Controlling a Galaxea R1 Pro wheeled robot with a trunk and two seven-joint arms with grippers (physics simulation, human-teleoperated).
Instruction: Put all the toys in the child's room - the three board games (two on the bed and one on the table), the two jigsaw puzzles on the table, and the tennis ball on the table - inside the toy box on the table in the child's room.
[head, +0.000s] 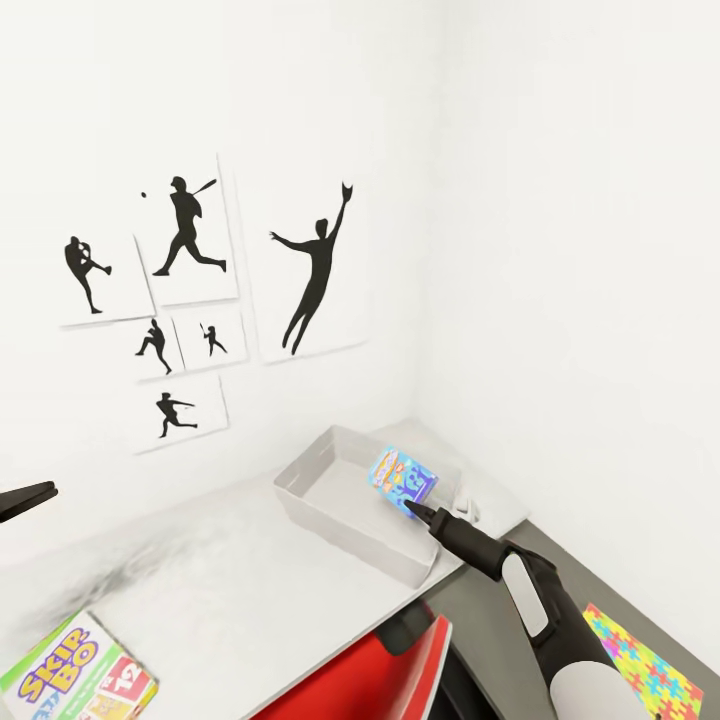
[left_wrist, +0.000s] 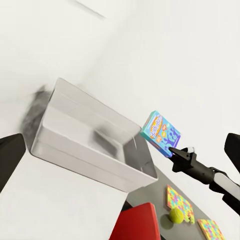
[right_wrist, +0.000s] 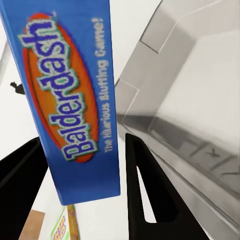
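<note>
Right gripper (head: 412, 507) holds Balderdash box (head: 402, 479) above toy box (head: 330, 520) (bare inside).

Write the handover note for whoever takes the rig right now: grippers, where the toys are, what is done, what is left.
Right gripper: shut on the Balderdash game box, held over the toy box.
Left gripper: only its tip shows in the head view; state unclear.
Toy box on the table looks empty inside.
Skip-Bo game box lies on the table's near end. Two jigsaw puzzles and the tennis ball lie on the dark corner section.
Done: nothing binned yet.
Left: release Balderdash, then the rest.
</note>
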